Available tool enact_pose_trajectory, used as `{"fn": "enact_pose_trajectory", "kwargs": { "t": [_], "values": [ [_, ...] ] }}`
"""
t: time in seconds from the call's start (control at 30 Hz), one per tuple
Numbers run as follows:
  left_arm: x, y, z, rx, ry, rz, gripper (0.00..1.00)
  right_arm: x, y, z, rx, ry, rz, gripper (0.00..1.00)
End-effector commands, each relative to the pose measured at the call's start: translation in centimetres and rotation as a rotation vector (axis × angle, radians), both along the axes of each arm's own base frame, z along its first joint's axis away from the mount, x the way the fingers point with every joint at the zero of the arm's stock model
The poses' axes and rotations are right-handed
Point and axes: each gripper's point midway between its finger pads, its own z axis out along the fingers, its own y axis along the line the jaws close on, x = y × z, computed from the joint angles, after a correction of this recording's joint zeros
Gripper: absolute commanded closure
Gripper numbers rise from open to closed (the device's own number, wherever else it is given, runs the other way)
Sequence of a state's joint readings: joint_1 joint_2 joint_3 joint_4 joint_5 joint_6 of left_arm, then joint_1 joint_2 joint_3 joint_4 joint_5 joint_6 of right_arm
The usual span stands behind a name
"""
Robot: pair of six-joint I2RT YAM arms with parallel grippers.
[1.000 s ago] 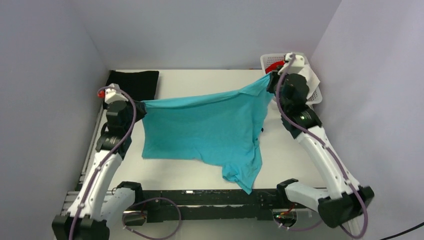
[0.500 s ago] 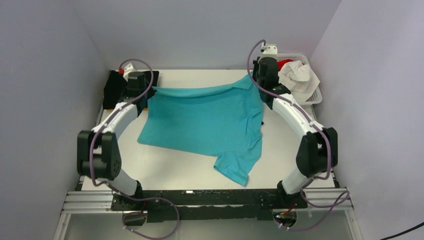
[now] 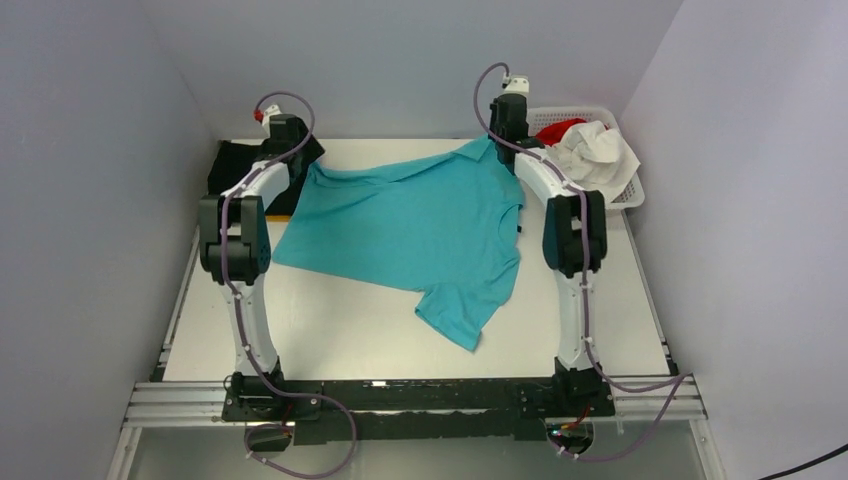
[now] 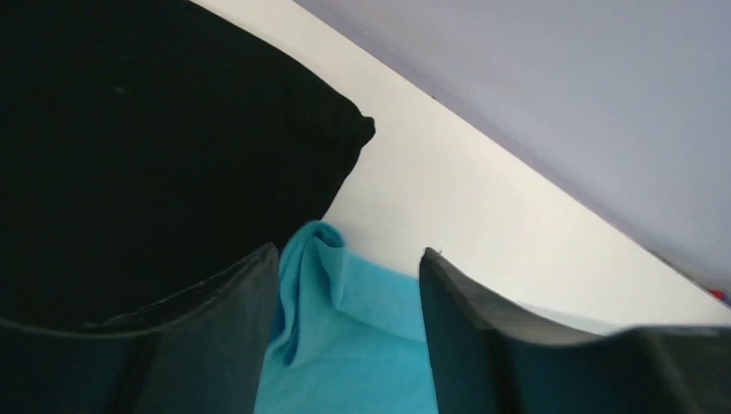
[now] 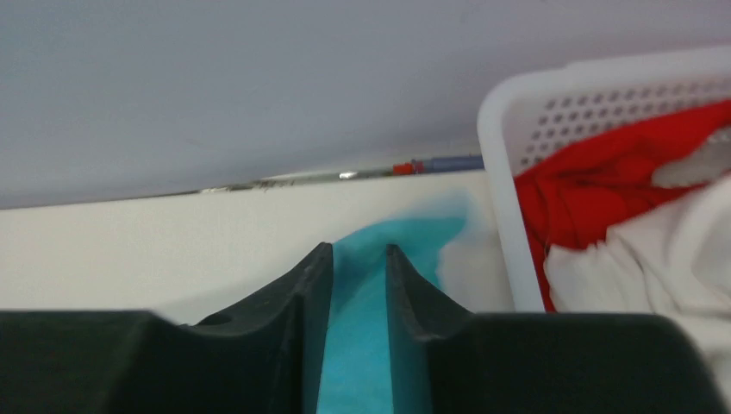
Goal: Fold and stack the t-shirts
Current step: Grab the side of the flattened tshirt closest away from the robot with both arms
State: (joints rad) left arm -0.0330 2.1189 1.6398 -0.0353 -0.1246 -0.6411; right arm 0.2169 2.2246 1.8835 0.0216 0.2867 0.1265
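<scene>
A turquoise t-shirt (image 3: 410, 225) lies spread across the back half of the table, one sleeve trailing toward the front. My left gripper (image 3: 300, 163) is at its back left corner. In the left wrist view that gripper (image 4: 349, 253) is open, and a loose fold of the turquoise cloth (image 4: 362, 345) rests between the fingers. My right gripper (image 3: 497, 142) is at the back right corner. Its fingers (image 5: 358, 248) stand slightly apart with turquoise cloth (image 5: 358, 345) between them. A folded black t-shirt (image 3: 235, 165) (image 4: 129, 129) lies at the back left, beside the left gripper.
A white lattice basket (image 3: 630, 190) (image 5: 500, 172) stands at the back right, holding a red shirt (image 3: 555, 130) (image 5: 595, 172) and a white shirt (image 3: 595, 155) (image 5: 655, 267). Both arms stretch far back toward the rear wall.
Both arms have carried the turquoise shirt backward and lowered it onto the table. Both grippers, shut on its corners before, have come apart.
</scene>
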Motion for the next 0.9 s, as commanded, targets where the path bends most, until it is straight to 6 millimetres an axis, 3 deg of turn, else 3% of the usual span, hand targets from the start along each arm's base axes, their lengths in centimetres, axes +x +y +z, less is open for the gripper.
{"fn": "enact_pose_trajectory", "kwargs": {
  "t": [0.0, 0.07, 0.1, 0.2, 0.33, 0.43, 0.63, 0.8, 0.87],
  "values": [
    [3.0, -2.0, 3.1, -0.028, -0.09, -0.112, 0.26, 4.7, -0.3, -2.2, 0.028, 0.015, 0.035, 0.44],
    [3.4, -2.9, 5.0, -0.031, -0.138, -0.159, 0.04, 5.3, 0.1, -0.8, 0.059, 0.007, 0.058, 0.18],
    [3.2, -3.5, 5.9, -0.032, -0.152, -0.184, 0.01, 4.8, 0.3, -0.6, 0.062, 0.014, 0.074, 0.04],
    [1.7, -5.2, 7.4, -0.016, -0.157, -0.256, 0.01, 2.2, 0.7, 0.8, 0.072, 0.004, 0.087, 0.0],
    [-2.5, -7.7, 8.2, 0.013, -0.143, -0.353, 0.01, -3.9, 1.9, 1.2, 0.113, 0.071, 0.105, 0.0],
    [-6.1, -8.7, 6.5, 0.01, -0.115, -0.388, 0.0, -9.4, 4.2, -0.5, 0.166, 0.153, 0.163, 0.0],
    [-11.3, -8.6, -1.3, -0.051, 0.079, -0.387, 0.01, -19.2, 8.2, -6.4, 0.271, 0.371, 0.25, 0.0],
    [-14.2, -8.8, -5.7, -0.098, 0.191, -0.397, 0.0, -25.1, 9.8, -10.7, 0.267, 0.513, 0.313, 0.0],
    [-15.5, -8.8, -7.7, -0.116, 0.245, -0.39, 0.0, -26.4, 9.1, -12.6, 0.269, 0.577, 0.28, 0.0]
  ]
}}
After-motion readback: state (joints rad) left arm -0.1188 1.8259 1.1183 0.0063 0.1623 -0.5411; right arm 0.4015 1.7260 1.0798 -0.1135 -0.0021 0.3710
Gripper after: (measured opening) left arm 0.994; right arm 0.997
